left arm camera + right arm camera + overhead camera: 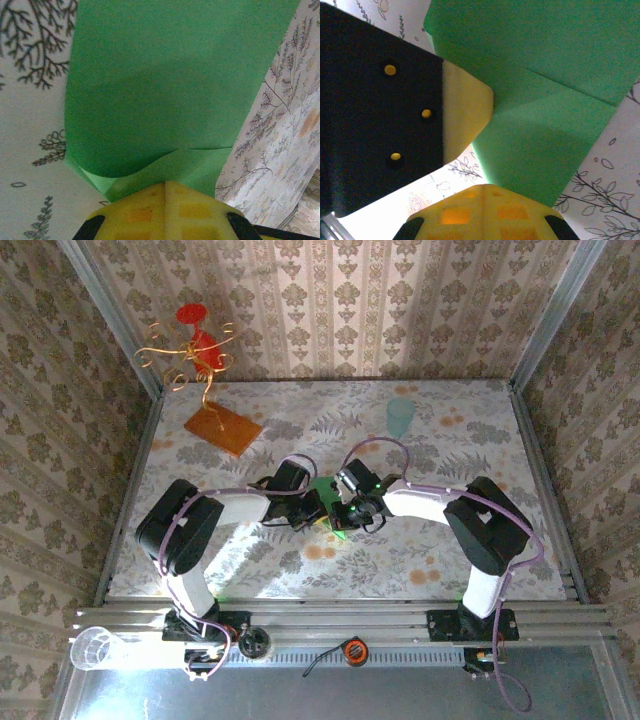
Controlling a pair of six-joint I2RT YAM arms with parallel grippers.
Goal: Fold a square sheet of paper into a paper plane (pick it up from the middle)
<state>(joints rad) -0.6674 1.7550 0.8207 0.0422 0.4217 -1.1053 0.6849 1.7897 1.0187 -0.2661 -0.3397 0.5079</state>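
Observation:
The green paper (327, 487) lies folded in layers on the flowered table (450, 550), between both grippers at the middle. My left gripper (320, 514) is shut, its yellow fingertips (150, 210) closed together with their tip on the near edge of the paper (165, 90), which faces the camera flat. A curved upper flap lies over a lower layer there. My right gripper (346, 517) is also shut, its tip (486, 188) at the paper's lower corner (545, 110). A crease runs across the paper. The left gripper's black body and pale finger (465, 110) touch the paper's left edge.
An orange-brown board (222, 428) carrying a gold wire stand and a red piece sits at the back left. A teal cup (400, 416) stands at the back right. A clear plastic cup (95, 648) lies on the rail at the near left. Patterned walls close in three sides.

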